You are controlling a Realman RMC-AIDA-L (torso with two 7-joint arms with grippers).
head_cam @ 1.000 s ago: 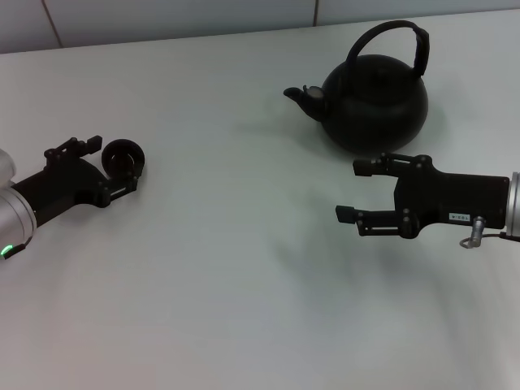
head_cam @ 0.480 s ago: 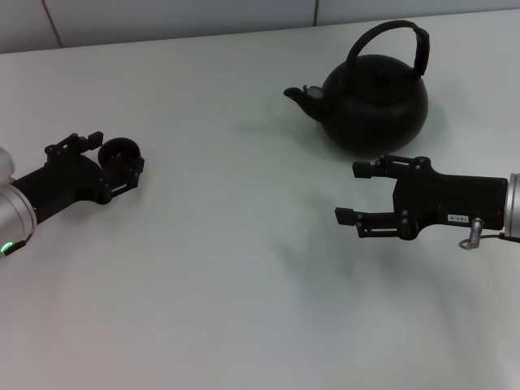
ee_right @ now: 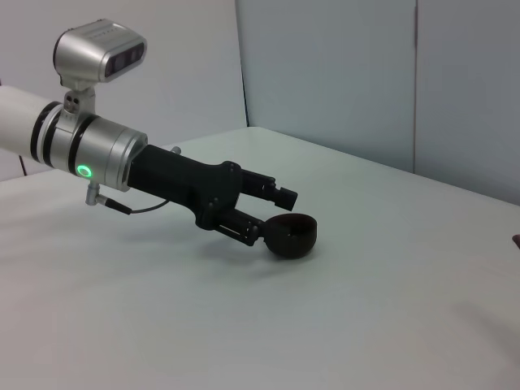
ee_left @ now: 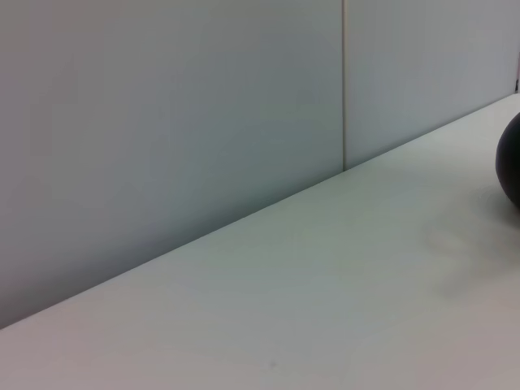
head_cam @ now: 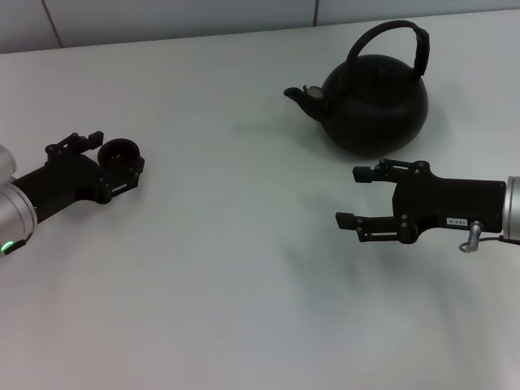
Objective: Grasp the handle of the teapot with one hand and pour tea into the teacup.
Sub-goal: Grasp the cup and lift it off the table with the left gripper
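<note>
From my head camera, the teapot (head_cam: 374,99) stands upright at the far right of the white table (head_cam: 244,268), handle (head_cam: 396,41) arched above; my right gripper (head_cam: 351,197) hovers near it, jaws apart, empty. My left gripper (head_cam: 107,154) brackets the teacup (head_cam: 120,155); its contents aren't visible. From the right wrist, that cup (ee_right: 291,236) sits between those fingers (ee_right: 276,193), grey wall panels (ee_right: 341,73) behind.

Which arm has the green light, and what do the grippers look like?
The left arm: a green ring glows on its silver cuff. Both the left gripper and the right gripper are matte black two-finger units on silver wrists. The right carries a small white label and a metal fitting.
</note>
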